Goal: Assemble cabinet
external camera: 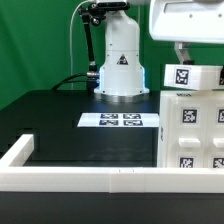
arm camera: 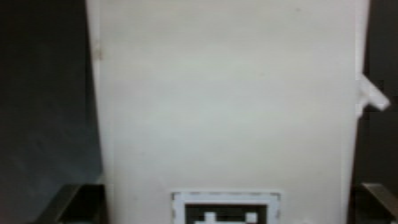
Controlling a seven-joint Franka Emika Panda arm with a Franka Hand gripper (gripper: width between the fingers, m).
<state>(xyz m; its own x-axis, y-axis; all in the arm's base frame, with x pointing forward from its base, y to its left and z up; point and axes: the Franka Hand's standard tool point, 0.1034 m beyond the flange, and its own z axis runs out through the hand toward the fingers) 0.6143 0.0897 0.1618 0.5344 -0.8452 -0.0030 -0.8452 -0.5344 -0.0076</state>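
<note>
**Cabinet on black table, gripper low above it**

Black matte tabletop (external camera: 60,115) filled most of the exterior view, with a green backdrop (external camera: 40,40) behind it. The white robot base (external camera: 120,65) stood at the far side of the table, and a dark cable (external camera: 75,78) trailed off it towards that view's left. The marker board (external camera: 120,121) lay flat just in front of the base. A long low white border rail (external camera: 70,178) ran along the near edge and turned back at the exterior view's left.

The cabinet (external camera: 192,130) stood at the exterior view's right, its tagged front facing the camera, just behind the rail. A smaller tagged white block (external camera: 186,75) sat on top of it. The gripper (external camera: 180,52) held that block.

In the wrist view a broad white panel (arm camera: 222,100) lay between the two dark fingers (arm camera: 75,200), which were set wide on either side of it. They pressed on it
</note>
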